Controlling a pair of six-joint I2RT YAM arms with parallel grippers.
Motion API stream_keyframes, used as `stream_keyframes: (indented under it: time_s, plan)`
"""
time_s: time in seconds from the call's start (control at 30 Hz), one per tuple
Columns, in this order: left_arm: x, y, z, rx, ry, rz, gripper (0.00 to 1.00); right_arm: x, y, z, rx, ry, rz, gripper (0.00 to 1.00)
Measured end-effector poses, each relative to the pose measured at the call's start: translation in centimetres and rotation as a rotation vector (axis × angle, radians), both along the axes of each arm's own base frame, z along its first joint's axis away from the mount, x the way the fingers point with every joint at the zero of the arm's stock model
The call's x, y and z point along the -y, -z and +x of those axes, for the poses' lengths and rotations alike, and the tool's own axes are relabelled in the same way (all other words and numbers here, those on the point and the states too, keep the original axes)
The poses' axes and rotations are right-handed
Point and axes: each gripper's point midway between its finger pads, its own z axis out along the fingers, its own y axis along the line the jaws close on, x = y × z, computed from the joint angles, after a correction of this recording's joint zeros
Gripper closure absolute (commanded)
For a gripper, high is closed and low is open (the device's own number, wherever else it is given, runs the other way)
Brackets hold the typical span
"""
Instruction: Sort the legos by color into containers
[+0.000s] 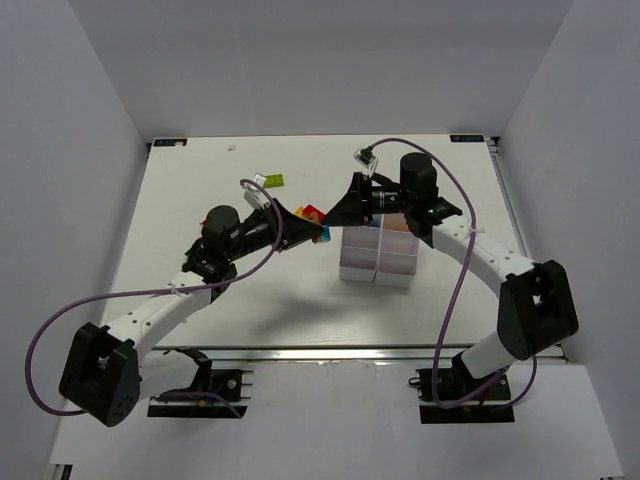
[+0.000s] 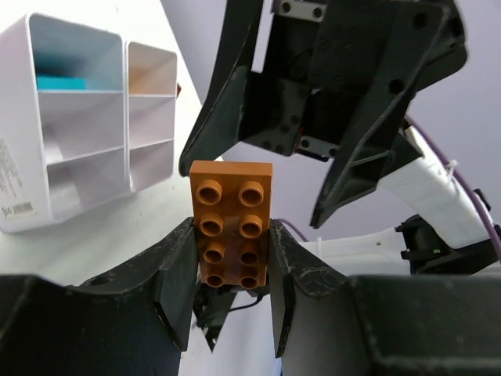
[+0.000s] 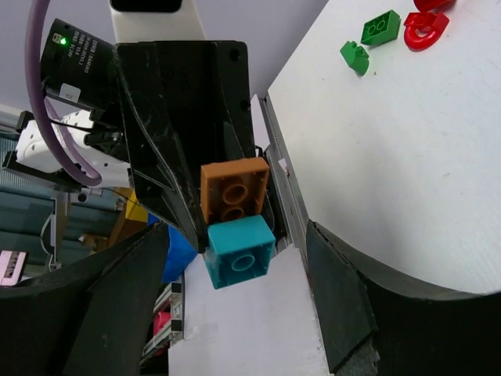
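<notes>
My left gripper (image 2: 232, 235) is shut on an orange lego (image 2: 232, 223), held studs toward its camera, above the table. In the right wrist view the orange lego (image 3: 233, 188) has a cyan lego (image 3: 239, 252) stuck to its end. That pair sits between the wide-open fingers of my right gripper (image 3: 236, 239), which do not touch it. From above, the left gripper (image 1: 312, 232) and right gripper (image 1: 338, 212) meet tip to tip just left of the white containers (image 1: 378, 258). The containers (image 2: 86, 117) hold another cyan lego (image 2: 63, 81) in one bin.
A lime green lego (image 1: 272, 182) lies at the back left of the white table (image 1: 200, 200). Red and yellow legos (image 1: 312, 212) lie under the grippers. Two green legos (image 3: 381, 27) and a red piece (image 3: 425, 30) lie on the table. White walls surround it.
</notes>
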Motion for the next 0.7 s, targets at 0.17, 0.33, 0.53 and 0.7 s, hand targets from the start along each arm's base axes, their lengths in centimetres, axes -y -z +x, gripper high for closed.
stream_keyframes:
  time_s: [0.17, 0.33, 0.53, 0.7]
  plan:
    - [0.0, -0.6, 0.2, 0.021, -0.006, -0.017, 1.00, 0.1, -0.2, -0.4, -0.001, -0.014, 0.008, 0.25]
    - [0.2, -1.1, 0.4, 0.034, -0.007, -0.039, 1.00, 0.3, -0.2, -1.3, 0.000, -0.042, 0.024, 0.26]
    - [0.2, -1.3, 0.6, 0.037, -0.012, -0.047, 1.00, 0.4, -0.5, -1.7, 0.016, -0.072, 0.040, 0.32]
    - [0.2, -1.6, 0.6, 0.046, -0.015, -0.055, 1.00, 0.4, -0.7, -1.9, 0.026, -0.088, 0.048, 0.38]
